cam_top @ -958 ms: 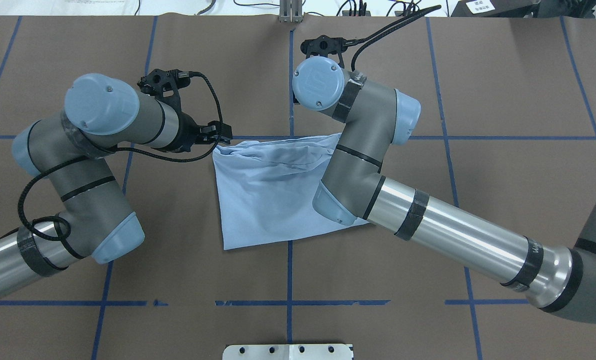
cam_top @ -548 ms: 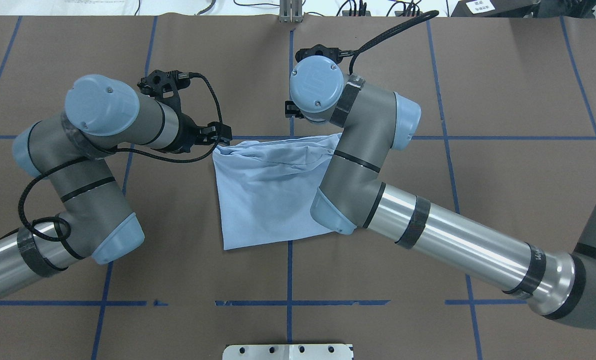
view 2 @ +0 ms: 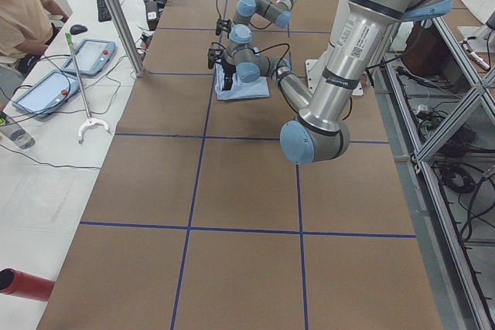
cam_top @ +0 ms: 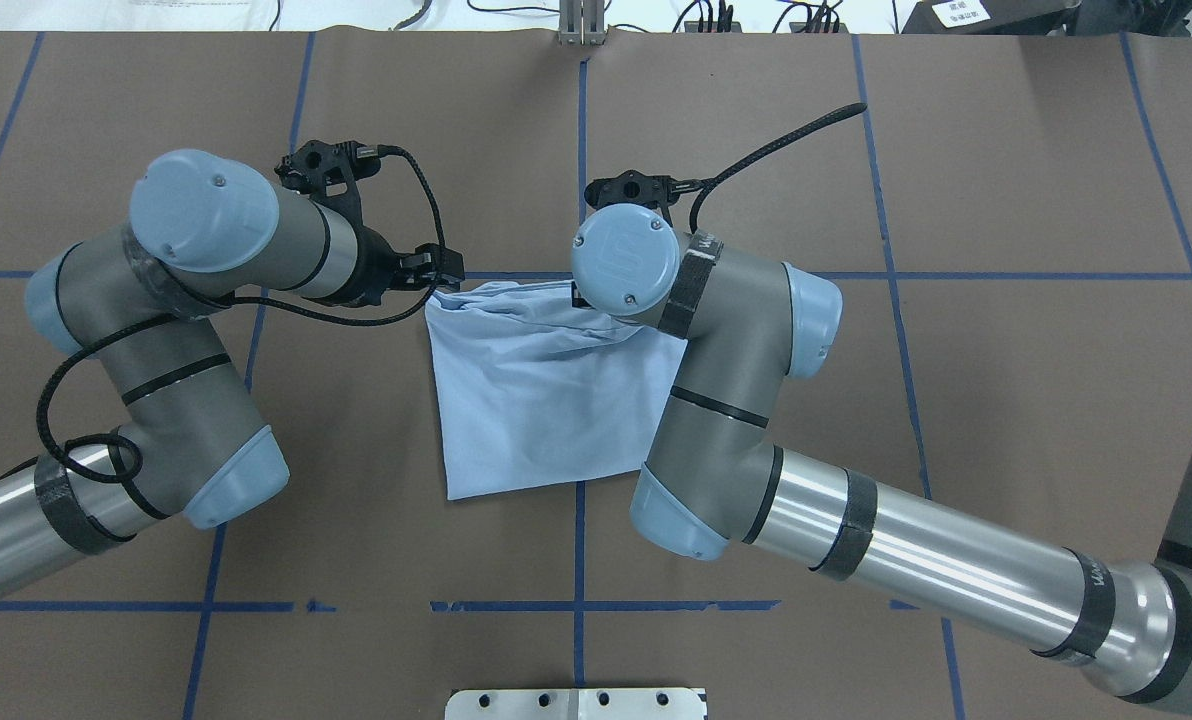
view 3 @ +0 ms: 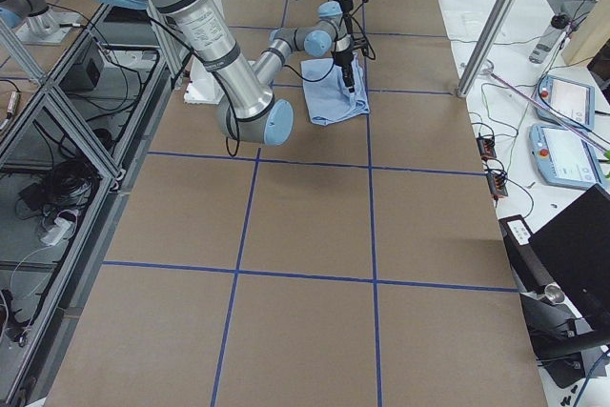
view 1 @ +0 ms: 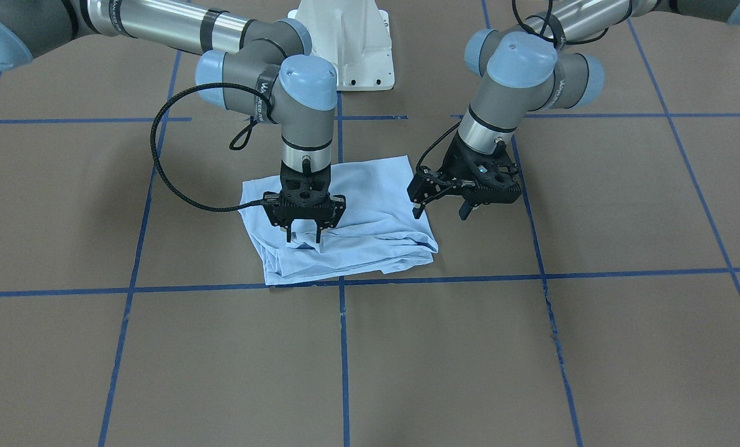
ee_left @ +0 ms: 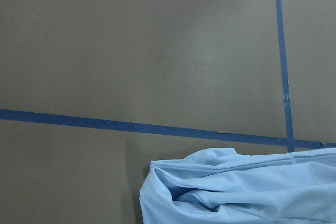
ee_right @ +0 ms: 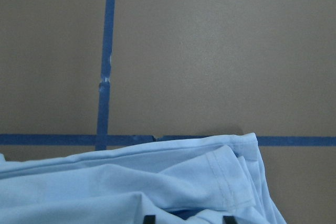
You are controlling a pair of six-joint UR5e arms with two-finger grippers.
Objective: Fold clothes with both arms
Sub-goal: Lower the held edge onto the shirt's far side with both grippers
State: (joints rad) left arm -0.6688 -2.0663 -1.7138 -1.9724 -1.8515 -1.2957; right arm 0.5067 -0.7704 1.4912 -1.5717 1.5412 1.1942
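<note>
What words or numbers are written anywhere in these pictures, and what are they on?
Nothing reads clearly enough to quote.
On the right arm, black wrist band: white letters, too blurred to read.
On the left arm, black joint band: white letters, too blurred to read.
On the right arm's round light blue cap: raised logo, not legible.
On the white label past the table's far edge: too small to read.
On the light blue T-shirt: no writing shows.

Brown table cover [cam_top: 1006, 150], blue tape grid [cam_top: 656, 605]; person [view 2: 19, 9], tablet [view 2: 94, 55] at white side bench [view 2: 46, 183].
</note>
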